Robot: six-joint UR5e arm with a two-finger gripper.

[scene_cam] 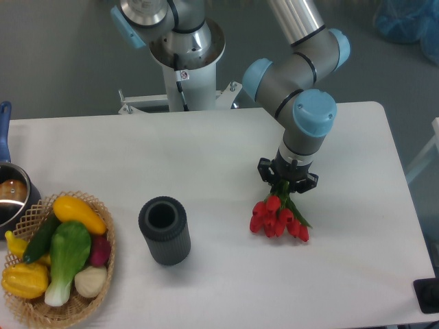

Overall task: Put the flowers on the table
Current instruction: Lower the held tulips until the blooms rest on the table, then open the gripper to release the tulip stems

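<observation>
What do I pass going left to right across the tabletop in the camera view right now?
Pot → wicker basket of vegetables → dark ribbed vase → red tulips, heads pointing down toward the table under the gripper.

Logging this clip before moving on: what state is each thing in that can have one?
gripper: shut on the flowers' stems
flowers: held, heads pointing down toward the table; contact unclear
dark ribbed cylinder: upright, open top, looks empty
wicker basket: full of vegetables
pot: at left edge, partly cut off
</observation>
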